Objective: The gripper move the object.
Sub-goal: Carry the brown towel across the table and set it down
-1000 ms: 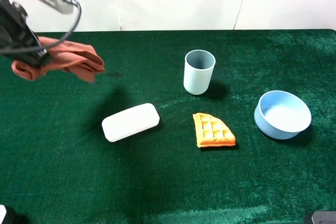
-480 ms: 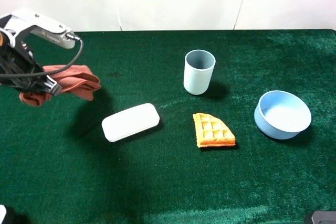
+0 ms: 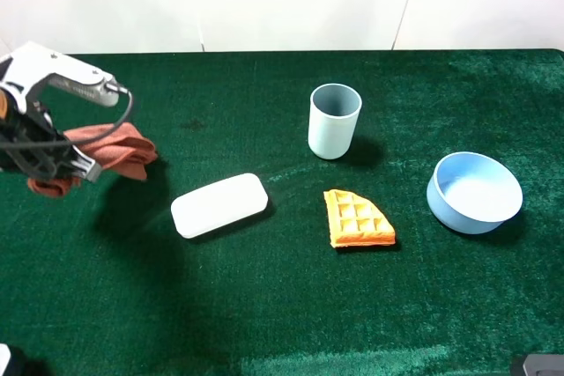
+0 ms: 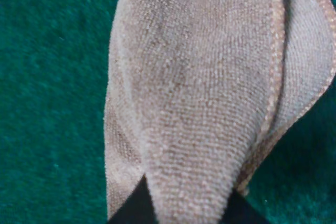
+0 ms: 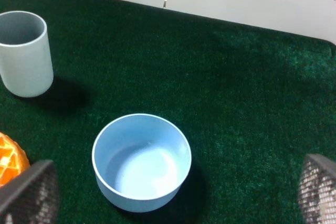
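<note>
We see the left gripper (image 3: pixel 53 163), clamped on the rust cloth (image 3: pixel 113 147), has sunk lower toward the worktop (image 3: pixel 264 305) at left, so we judge the set-down is close.

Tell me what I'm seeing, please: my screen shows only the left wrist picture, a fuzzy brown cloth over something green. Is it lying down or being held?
Observer: Held. The high camera shows the left arm with its jaws shut on the reddish-brown terry cloth, which hangs above the green felt table; its shadow falls apart from it.
Operator: Anything close by it?
Observer: A white rounded oblong box lies nearest, apart from the cloth, toward the table's middle.
Operator: And the other arm?
Observer: Its wrist camera shows its jaws wide open, holding nothing; an empty pale blue round bowl lies in front of them.
</note>
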Tool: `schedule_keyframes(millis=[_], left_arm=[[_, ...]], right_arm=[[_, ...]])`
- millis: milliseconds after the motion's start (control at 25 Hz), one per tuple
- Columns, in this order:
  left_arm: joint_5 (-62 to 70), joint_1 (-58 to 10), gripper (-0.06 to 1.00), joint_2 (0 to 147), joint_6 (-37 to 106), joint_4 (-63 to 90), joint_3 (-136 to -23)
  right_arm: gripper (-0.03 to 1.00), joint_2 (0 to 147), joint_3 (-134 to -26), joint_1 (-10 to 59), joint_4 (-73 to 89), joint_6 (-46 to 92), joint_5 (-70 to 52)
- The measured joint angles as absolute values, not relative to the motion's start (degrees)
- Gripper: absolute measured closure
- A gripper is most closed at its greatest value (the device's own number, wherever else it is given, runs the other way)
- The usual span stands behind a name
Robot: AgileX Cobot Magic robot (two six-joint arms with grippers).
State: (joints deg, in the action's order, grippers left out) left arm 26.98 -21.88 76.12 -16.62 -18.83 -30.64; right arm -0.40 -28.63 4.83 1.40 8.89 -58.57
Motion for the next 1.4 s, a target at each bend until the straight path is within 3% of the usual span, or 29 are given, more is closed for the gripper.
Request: schedule_keyframes(millis=[640,1280,1400], left_arm=[[31.2,-21.9,0.84,76.1,-18.1,-7.9,-26.6],[32.3,-21.9,0.84,76.1,-18.1,-7.4,-26.6],[32.3,-21.9,0.80,76.1,-18.1,-7.4,-26.6]], right_arm=[[0.27,-0.4,-28.6,4.8,1.4,8.9,-58.6],[0.27,-0.4,-28.6,4.8,1.4,8.9,-58.6],[0.27,-0.4,-28.6,4.8,1.4,8.9,-58.6]])
